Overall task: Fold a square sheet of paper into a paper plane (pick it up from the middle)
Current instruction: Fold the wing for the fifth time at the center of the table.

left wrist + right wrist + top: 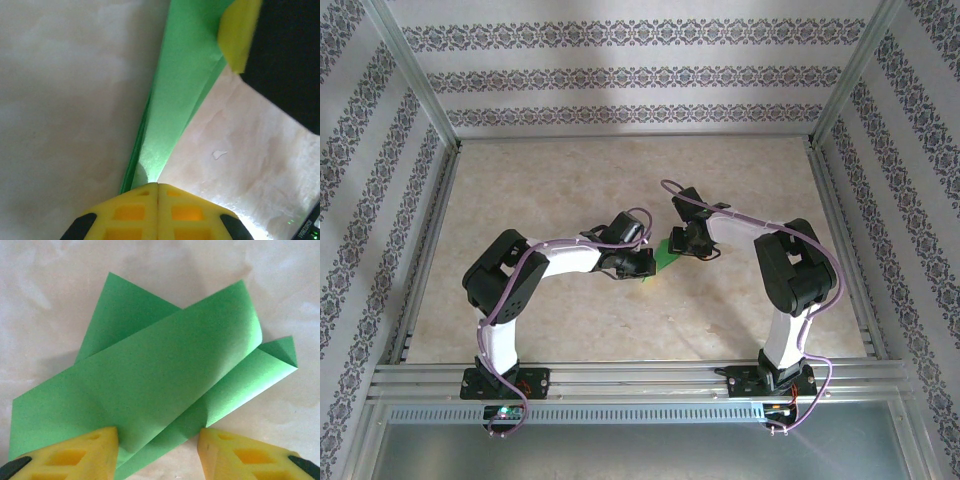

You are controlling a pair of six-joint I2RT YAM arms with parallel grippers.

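The folded bright green paper sheet [667, 255] lies layered on the beige marbled tabletop [570, 170] near the centre of the top view, between the two arms. The left gripper [158, 186], at the bottom of its wrist view, is clamped on one narrow end of the sheet [180, 100]. The right gripper [157, 434] stands with its yellow fingers [90, 452] spread apart at the lower edge of the frame, straddling the paper [160, 385].

Top cam: paper [668, 257] mostly hidden under left gripper [642, 266] & right gripper [682, 243]; we can't read folds, too small. Left wrist cam: paper's far end cut by top edge, near end hidden btwn pads [142, 195]. Right wrist cam: bottom edge cut off.
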